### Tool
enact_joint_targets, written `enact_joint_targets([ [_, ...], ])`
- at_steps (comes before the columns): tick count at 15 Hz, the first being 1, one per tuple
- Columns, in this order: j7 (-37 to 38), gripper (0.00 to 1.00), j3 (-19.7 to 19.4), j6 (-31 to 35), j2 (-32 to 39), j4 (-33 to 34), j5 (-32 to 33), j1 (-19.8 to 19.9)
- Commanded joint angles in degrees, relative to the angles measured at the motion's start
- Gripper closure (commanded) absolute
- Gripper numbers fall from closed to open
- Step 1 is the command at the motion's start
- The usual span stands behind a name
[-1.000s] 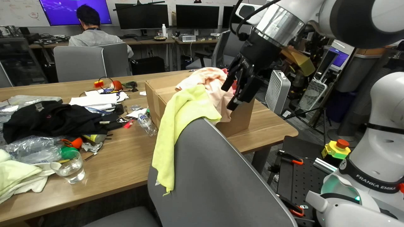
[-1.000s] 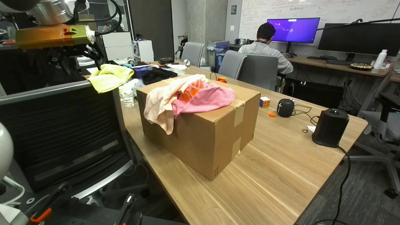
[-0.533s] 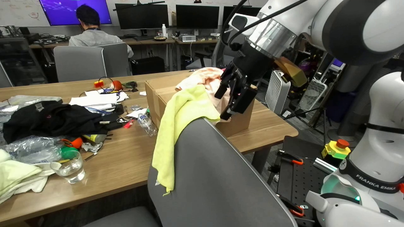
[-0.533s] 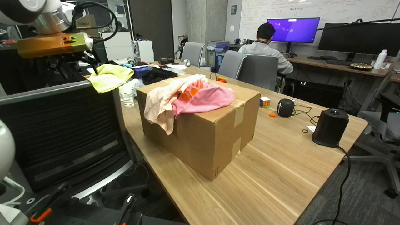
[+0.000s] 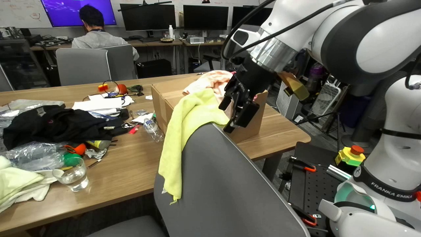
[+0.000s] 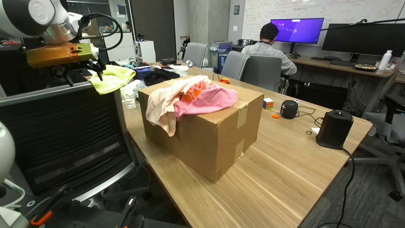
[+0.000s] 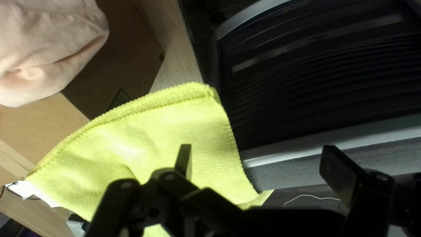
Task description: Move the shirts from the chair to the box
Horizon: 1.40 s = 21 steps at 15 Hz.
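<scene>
A yellow-green cloth hangs over the top corner of the grey chair's backrest. It also shows in an exterior view and in the wrist view. My gripper is open and empty, close to the cloth and the chair's top edge. In the wrist view my open fingers stand apart, one in front of the cloth, the other in front of the chair rail. The cardboard box stands on the table. A peach shirt and a pink one lie on its top; the peach one drapes over its side.
The wooden table holds a black garment, a glass of water, a plastic bottle and a pale cloth. Black speakers and a puzzle cube stand beyond the box. A person sits behind.
My gripper has moved down and closer to the yellow-green cloth and the chair's top edge, staying open. The cloth, the chair, the box and the shirts on it have not moved.
</scene>
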<state>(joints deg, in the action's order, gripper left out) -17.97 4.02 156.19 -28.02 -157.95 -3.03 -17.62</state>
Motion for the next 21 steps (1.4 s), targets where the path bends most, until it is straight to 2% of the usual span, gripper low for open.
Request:
enact_joint_targets([
  [1,1.0,0.00,0.2,4.0,2.1,0.1,2.1,1.1],
  [5,1.2,0.00,0.6,7.4,3.4,0.1,4.7,2.7],
  [12,1.4,0.00,1.7,13.0,5.1,0.1,13.0,7.9],
  [21,1.0,0.00,2.3,14.2,6.3,0.0,18.6,10.3],
])
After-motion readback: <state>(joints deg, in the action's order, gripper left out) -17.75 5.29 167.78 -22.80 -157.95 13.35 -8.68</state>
